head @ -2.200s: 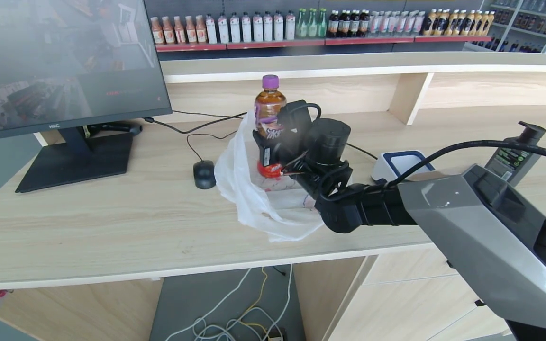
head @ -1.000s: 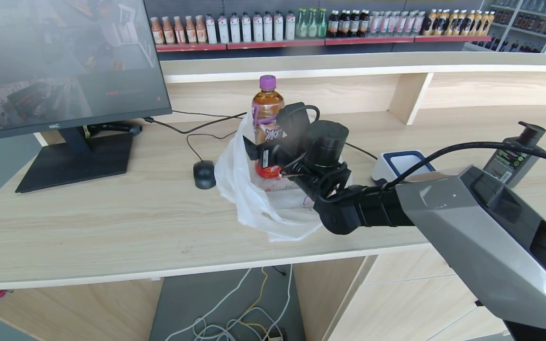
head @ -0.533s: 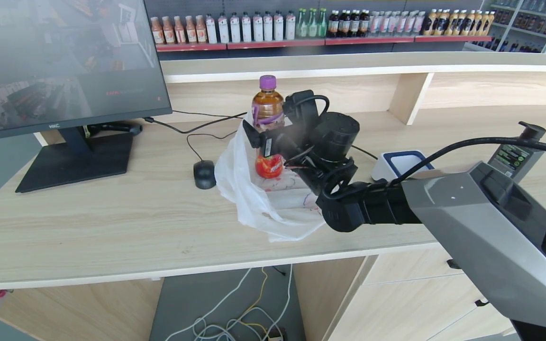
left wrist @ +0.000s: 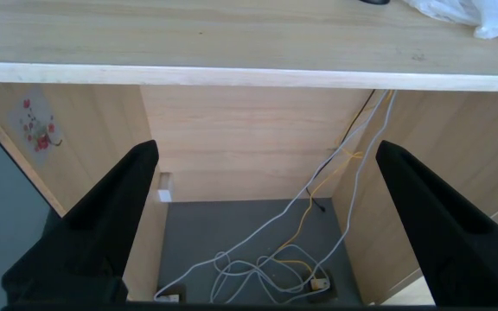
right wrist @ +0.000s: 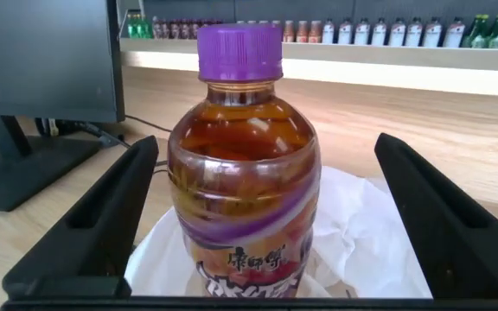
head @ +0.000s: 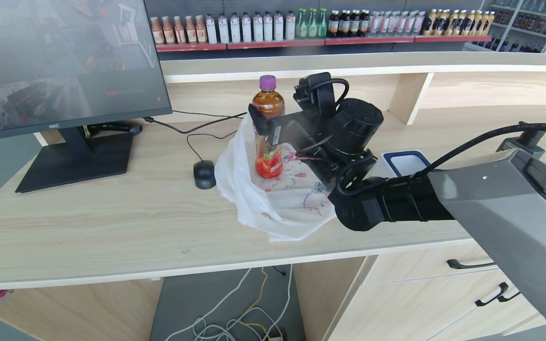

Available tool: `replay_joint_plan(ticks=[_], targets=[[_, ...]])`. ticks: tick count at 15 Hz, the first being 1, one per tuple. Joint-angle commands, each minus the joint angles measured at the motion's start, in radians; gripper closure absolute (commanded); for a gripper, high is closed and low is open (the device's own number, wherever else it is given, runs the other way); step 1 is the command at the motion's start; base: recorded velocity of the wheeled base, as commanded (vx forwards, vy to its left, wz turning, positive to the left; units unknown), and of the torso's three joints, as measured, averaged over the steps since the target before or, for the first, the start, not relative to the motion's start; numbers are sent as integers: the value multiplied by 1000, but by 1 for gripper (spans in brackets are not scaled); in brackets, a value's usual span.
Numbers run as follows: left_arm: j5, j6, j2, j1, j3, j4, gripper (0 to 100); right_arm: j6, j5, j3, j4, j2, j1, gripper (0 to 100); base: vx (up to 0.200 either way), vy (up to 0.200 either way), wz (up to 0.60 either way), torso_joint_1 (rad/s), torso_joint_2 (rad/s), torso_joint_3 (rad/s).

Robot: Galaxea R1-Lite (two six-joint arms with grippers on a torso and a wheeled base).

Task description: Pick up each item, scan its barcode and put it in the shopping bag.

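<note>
Wooden counter (head: pixel 112 213): one bottle (head: pixel 268 100) upright in one shopping bag (head: pixel 254 199), between right gripper (right wrist: pixel 266 149) fingers, spread, untouched. Left gripper (left wrist: pixel 266 149) spread wide.

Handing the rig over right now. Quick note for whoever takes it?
Right gripper: open, fingers either side of the amber drink bottle with purple cap, not touching it.
Left gripper: open, empty, below the edge of the light wooden counter.
Bottle: upright in the white plastic shopping bag on the counter; white-and-blue scanner box to its right.
Done: bottle bagged; whether it was scanned can't be told.
Left: probably draw the right arm clear of the bag.
</note>
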Motion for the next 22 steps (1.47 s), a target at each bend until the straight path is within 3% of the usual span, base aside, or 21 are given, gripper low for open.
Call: replay_joint_plan(ticks=[1,9,11,14,17,22], targets=[[1,0,0,0,0,0,0,2,0,130,-93,-65,-5,0,0,0,0,0,0,0],[0,12,0,-1,0,0,0,37,-6,822,-510,-312,-41,0,0,0,0,0,0,0],[0,14,0,-1,0,0,0,64,-9,950,-510,-379,-40,0,0,0,0,0,0,0],[0,12,0,-1,0,0,0,89,-16,1069,-510,-462,-41,0,0,0,0,0,0,0],[0,8,0,0,0,0,0,87,-85,1082,-510,-497,-40,0,-200,0,0,2,2,7],[0,11,0,-1,0,0,0,89,-90,1118,-510,-508,-32,0,0,0,0,0,0,0]])
